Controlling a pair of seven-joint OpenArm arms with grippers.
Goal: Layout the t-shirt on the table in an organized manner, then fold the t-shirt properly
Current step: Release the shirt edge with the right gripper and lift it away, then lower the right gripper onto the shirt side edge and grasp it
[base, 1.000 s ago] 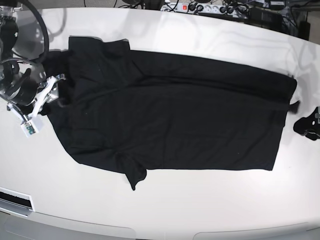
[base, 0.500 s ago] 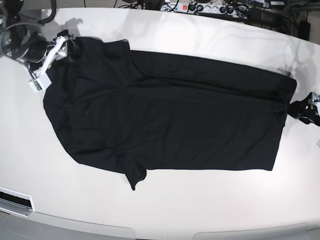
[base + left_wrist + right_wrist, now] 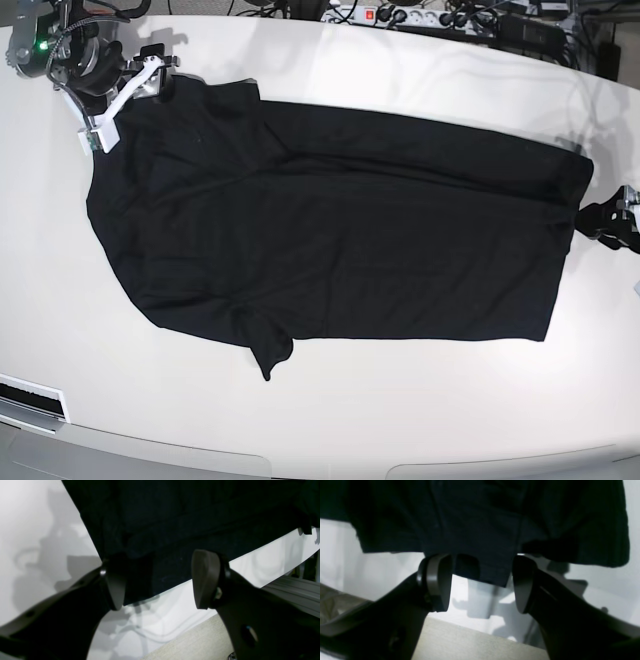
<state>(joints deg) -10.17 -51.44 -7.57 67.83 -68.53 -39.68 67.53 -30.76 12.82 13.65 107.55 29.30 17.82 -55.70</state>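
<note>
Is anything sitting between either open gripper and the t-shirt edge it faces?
Nothing visible. The left gripper and right gripper each have open jaws straddling the t-shirt edge, with only the bare table around it.

The t-shirt lies spread lengthwise across the surface; right gripper at its far-left corner, left gripper at its right edge.
</note>
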